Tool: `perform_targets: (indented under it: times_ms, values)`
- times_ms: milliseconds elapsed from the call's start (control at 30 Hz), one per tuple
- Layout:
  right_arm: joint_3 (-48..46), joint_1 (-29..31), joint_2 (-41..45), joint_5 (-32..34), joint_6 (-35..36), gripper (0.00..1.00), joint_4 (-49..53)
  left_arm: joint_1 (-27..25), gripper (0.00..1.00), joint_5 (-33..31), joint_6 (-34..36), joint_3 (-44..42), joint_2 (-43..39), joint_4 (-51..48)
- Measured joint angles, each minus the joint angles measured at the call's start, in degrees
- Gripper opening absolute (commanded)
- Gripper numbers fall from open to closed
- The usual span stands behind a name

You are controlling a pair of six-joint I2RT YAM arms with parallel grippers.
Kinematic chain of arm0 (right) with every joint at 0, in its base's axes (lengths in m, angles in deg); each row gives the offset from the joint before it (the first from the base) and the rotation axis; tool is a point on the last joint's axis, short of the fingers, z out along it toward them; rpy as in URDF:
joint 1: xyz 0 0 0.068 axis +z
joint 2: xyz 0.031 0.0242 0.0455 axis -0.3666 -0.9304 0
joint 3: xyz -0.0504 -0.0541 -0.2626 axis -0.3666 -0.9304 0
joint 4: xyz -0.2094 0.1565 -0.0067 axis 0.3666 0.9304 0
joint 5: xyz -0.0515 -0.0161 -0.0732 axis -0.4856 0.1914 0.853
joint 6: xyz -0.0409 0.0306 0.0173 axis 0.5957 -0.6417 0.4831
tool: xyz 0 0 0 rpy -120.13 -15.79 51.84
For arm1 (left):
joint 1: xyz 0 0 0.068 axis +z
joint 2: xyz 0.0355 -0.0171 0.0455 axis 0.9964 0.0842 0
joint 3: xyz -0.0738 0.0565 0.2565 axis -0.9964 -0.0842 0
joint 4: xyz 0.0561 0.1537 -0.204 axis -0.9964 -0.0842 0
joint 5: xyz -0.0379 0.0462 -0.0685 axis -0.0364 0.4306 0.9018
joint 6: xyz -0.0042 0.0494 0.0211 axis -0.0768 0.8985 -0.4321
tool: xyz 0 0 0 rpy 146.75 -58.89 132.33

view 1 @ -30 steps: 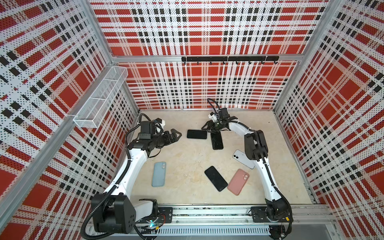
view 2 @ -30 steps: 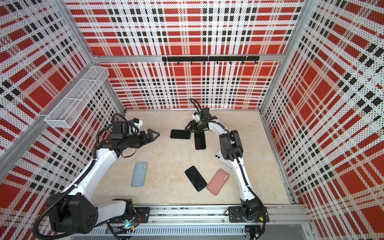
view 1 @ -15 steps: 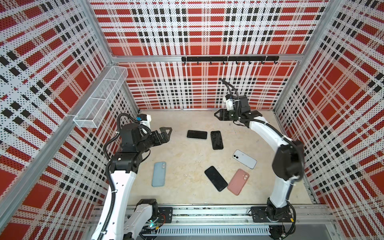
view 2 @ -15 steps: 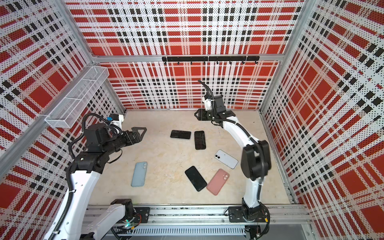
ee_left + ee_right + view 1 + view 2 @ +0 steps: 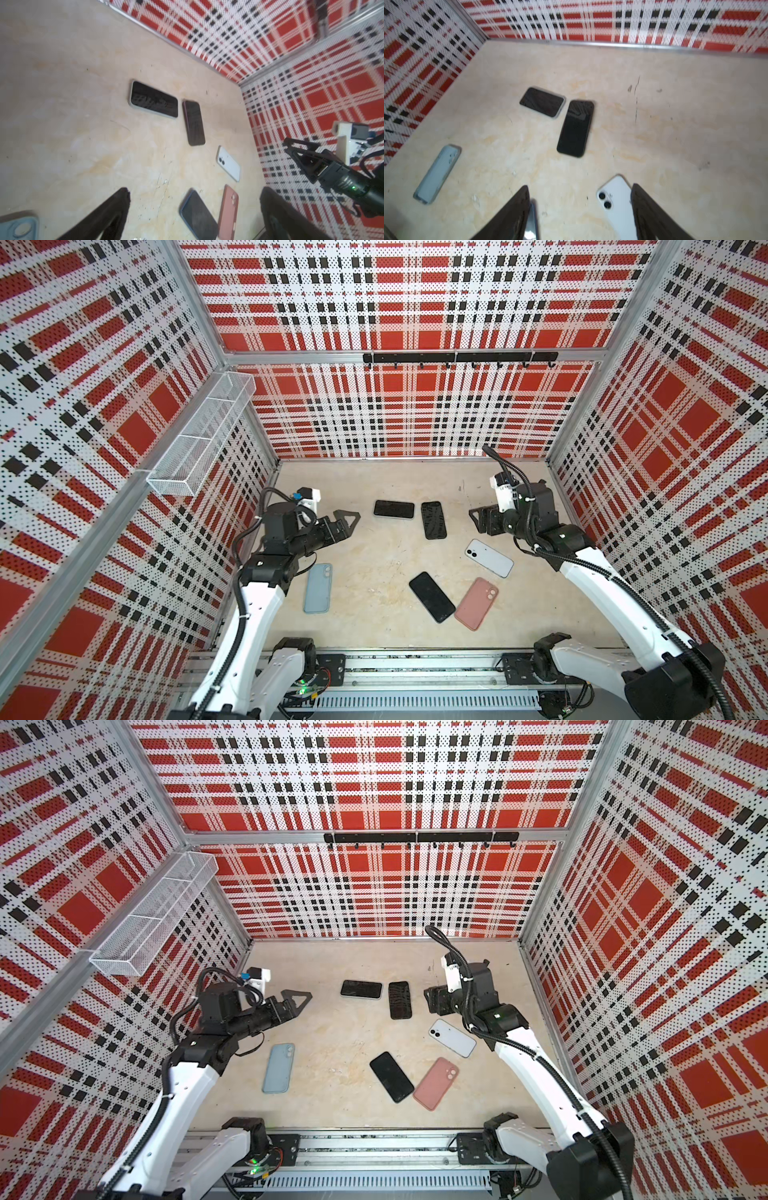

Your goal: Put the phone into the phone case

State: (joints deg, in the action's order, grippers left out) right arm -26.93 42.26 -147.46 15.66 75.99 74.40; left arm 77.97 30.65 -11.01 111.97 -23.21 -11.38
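Right tool (image 5: 478, 521) retreated from black phone (image 5: 433, 519), spread, left tool (image 5: 348, 522) spread, left wrist, unlike right, sees pink case (image 5: 228, 212)

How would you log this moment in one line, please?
left end effector: open, empty | right end effector: open, empty | pink case: flat on table

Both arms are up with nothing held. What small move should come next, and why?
Probably lower the right gripper toward the white phone: it lies back up just below those open, empty jaws, with the pink case lying nearby.
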Motion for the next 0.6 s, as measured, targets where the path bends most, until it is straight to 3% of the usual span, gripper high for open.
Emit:
perform_targets:
  times_ms: [167,433,600]
  values:
    - [-4.46,0.0,4.35,0.72,0.31,0.89,6.82,-14.36,0.99,-7.8,1.55,0.87,4.24,-3.72]
    - [-6.47,0.76,2.14,-3.26,-1.62,0.85,8.81,-26.86,0.99,-21.35,0.26,1.66,14.84,-12.94]
    - [-9.7,11.61,-3.89,-3.58,-4.37,0.88,6.6,-30.18,0.99,-25.97,-4.63,-2.97,14.08,-14.69]
